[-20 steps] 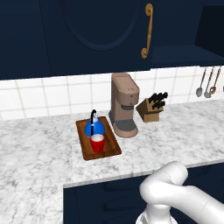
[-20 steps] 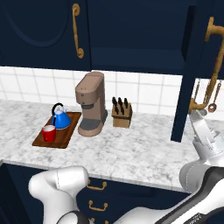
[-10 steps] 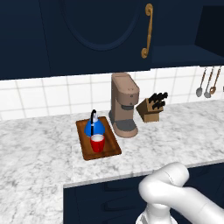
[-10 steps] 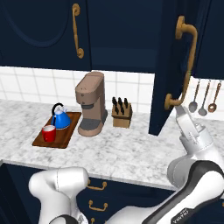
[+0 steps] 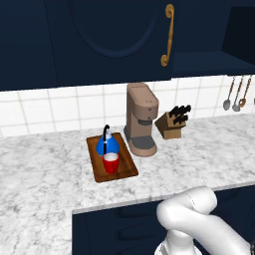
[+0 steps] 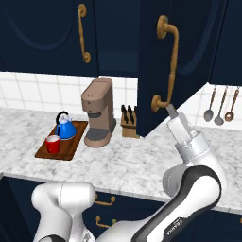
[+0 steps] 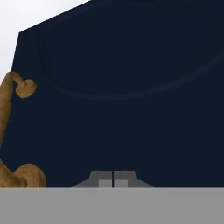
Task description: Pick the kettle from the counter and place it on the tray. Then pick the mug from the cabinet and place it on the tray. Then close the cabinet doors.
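The blue kettle (image 5: 106, 145) and the red mug (image 5: 111, 162) both stand on the brown tray (image 5: 128, 169) on the marble counter (image 5: 45, 179); the right base view shows the kettle (image 6: 64, 128), mug (image 6: 52, 144) and tray (image 6: 71, 149) too. The cabinet's left door (image 5: 99, 40) is closed. Its right door (image 6: 194, 56) stands partly swung out. My gripper (image 6: 169, 109) is shut with nothing in it, its tip against that door by the lower end of the brass handle (image 6: 168, 61). In the hand view the shut gripper (image 7: 113, 179) faces the navy door panel (image 7: 127, 96).
A tan coffee machine (image 5: 141, 119) stands right of the tray, with a knife block (image 5: 172, 124) beyond it. Utensils (image 6: 219, 111) hang on the tiled wall to the right. The cabinet's dark inside (image 5: 240, 30) shows at the upper right of the left base view.
The right cabinet door has swung leftward toward closing, and my shut gripper has travelled left with it against the panel. Kettle, mug and tray have not moved.
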